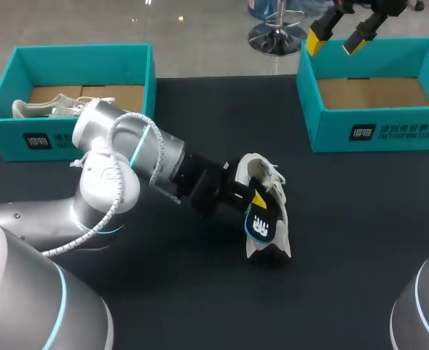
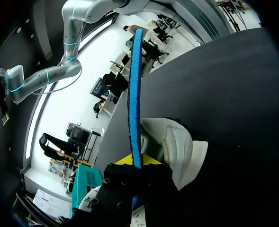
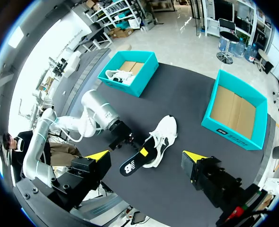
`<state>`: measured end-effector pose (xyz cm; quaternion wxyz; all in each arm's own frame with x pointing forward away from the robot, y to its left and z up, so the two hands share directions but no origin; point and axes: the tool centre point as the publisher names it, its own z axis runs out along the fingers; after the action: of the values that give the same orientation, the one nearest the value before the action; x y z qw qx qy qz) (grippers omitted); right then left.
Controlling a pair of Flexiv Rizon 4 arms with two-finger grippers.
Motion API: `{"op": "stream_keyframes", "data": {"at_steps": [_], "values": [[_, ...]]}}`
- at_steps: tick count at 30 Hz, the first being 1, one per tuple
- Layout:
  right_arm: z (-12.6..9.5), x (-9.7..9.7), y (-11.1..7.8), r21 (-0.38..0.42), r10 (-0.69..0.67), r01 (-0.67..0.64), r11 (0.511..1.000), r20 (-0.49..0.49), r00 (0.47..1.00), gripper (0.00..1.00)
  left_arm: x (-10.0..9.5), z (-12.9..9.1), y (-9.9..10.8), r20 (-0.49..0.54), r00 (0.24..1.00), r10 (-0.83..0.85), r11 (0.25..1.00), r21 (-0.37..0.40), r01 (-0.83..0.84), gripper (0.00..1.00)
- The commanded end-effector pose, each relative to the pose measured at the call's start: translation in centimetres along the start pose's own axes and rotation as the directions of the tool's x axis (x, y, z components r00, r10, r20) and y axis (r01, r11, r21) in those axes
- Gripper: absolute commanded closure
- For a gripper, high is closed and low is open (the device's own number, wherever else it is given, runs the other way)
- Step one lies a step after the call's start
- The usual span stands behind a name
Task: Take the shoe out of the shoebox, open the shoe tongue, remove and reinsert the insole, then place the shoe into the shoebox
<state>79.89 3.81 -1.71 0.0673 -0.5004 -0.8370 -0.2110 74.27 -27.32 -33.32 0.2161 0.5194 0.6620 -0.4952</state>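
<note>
L hand [image 1: 254, 200] is grasping the insole [image 1: 261, 227]. In the L wrist view the insole's blue edge is running straight up between the two yellow tips, w/ both fingers pressing on it from opp. sides. In the head view the insole is showing its black top face w/ a white logo and is lying slantwise across the shoe [image 1: 266, 173]. Its upper end is sitting at the shoe's opening; whether that end is inside cannot be told.

The shoe, white w/ dark trim, is resting on the black counter [image 1: 345, 233] near the middle, between the two boxes and outside both. Its laces are facing away from the L hand.

L arm [image 1: 127, 157] is coming in from the left, w/ its silver elbow bending in front of the L shoebox [image 1: 25, 138] and its black wrist reaching low and nearly level toward the shoe. The L shoebox, teal, is standing at the far left and holding a second shoe [image 1: 46, 108], pale, at its left end.

R hand [image 1: 336, 41] is hanging released, fingers wide apart w/ nothing between them. It is high over the far edge of the R shoebox [image 1: 374, 131] and well apart from the shoe. The R shoebox, teal, is showing only a bare cardboard floor.
</note>
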Motion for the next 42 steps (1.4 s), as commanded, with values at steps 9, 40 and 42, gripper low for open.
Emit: {"op": "stream_keyframes", "data": {"at_steps": [9, 40, 42], "values": [[0.0, 0.0, 0.1, 0.002, 0.001, -0.001, 1.0, 0.001, 1.0, 0.0, 0.2, 0.4, -1.3, 0.002, 1.0, -0.01, 1.0, 0.025, 0.01, 0.0], [0.0, 0.0, 0.1, 0.002, 0.001, -0.001, 1.0, 0.001, 1.0, 0.0, -0.2, -1.1, -2.1, 0.003, 1.0, 0.002, 1.0, 0.015, -0.002, 1.0], [0.0, 0.0, 0.1, 0.002, 0.001, -0.001, 1.0, 0.001, 1.0, 0.0, -0.1, -1.1, -1.8, 0.0, 1.0, 0.0, 1.0, 0.012, 0.0, 1.0]]}}
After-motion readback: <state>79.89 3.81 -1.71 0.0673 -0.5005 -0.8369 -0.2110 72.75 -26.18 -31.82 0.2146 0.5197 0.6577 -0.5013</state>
